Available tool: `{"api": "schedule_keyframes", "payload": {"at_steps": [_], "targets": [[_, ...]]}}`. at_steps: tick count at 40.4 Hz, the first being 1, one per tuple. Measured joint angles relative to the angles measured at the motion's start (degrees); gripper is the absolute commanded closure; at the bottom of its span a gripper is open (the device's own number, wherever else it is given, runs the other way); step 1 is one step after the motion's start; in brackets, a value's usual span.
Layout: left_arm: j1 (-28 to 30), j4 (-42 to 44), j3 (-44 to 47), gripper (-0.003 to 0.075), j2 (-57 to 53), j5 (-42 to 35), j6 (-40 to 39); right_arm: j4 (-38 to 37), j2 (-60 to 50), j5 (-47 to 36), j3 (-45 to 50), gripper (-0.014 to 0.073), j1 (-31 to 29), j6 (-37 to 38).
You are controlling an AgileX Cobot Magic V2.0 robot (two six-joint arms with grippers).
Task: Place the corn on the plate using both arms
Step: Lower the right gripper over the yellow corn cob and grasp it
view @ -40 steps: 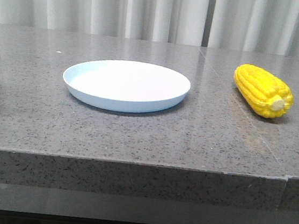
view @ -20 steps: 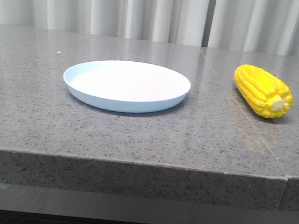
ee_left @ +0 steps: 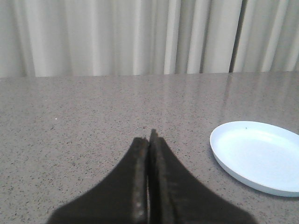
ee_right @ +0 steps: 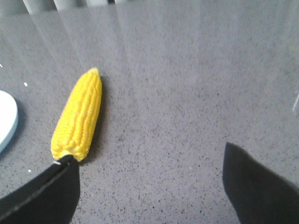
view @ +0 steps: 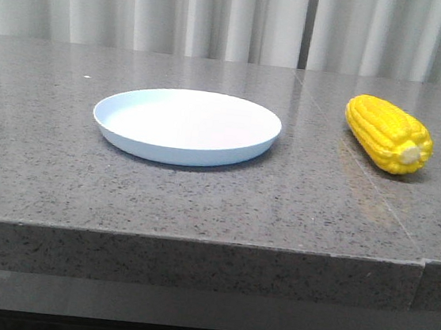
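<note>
The yellow corn [view: 388, 135] lies on the grey stone table at the right, its pale stub toward the front. The pale blue-white plate [view: 186, 125] sits near the middle, empty. Neither gripper shows in the front view. In the left wrist view my left gripper [ee_left: 149, 140] is shut and empty, with the plate [ee_left: 259, 156] off to one side. In the right wrist view my right gripper [ee_right: 148, 161] is open wide above bare table. The corn [ee_right: 78, 117] lies just beyond one finger [ee_right: 44, 192], apart from the gap between the fingers.
The table's front edge [view: 196, 242] runs across the front view, with a seam [view: 424, 264] at the right. White curtains [view: 182, 9] hang behind the table. A sliver of the plate [ee_right: 6, 119] shows in the right wrist view.
</note>
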Motion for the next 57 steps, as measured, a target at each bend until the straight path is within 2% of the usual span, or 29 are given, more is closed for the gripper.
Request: {"api": "schedule_keyframes", "payload": {"at_steps": [6, 10, 22, 34, 38, 45, 49, 51, 57], "targets": [[0.0, 0.0, 0.0, 0.0741, 0.0, 0.0, 0.0, 0.8, 11.1, 4.0, -6.2, -0.0052, 0.1, 0.0], [0.0, 0.0, 0.0, 0.0741, 0.0, 0.1, 0.0, 2.3, 19.0, 5.4, -10.2, -0.0052, 2.4, 0.0], [0.0, 0.0, 0.0, 0.0741, 0.0, 0.1, 0.0, 8.4, 38.3, 5.5, -21.5, -0.0052, 10.2, 0.0], [0.0, 0.0, 0.0, 0.0741, 0.0, 0.1, 0.0, 10.0, 53.7, 5.3, -30.3, -0.0045, 12.7, 0.1], [0.0, 0.0, 0.0, 0.0741, 0.0, 0.1, 0.0, 10.0, 56.6, 5.2, -31.6, 0.0036, 12.7, 0.1], [0.0, 0.0, 0.0, 0.0741, 0.0, 0.1, 0.0, 10.2, 59.3, 5.2, -32.3, 0.0323, 12.7, 0.1], [0.0, 0.0, 0.0, 0.0741, 0.0, 0.1, 0.0, 10.4, 59.4, 5.1, -32.6, 0.0455, 12.7, 0.1], [0.0, 0.0, 0.0, 0.0741, 0.0, 0.1, 0.0, 10.4, 59.4, 5.2, -33.0, 0.0474, 12.7, 0.1], [0.0, 0.0, 0.0, 0.0741, 0.0, 0.1, 0.0, 10.5, 57.8, 5.3, -34.3, 0.0446, 13.6, 0.1]]}}
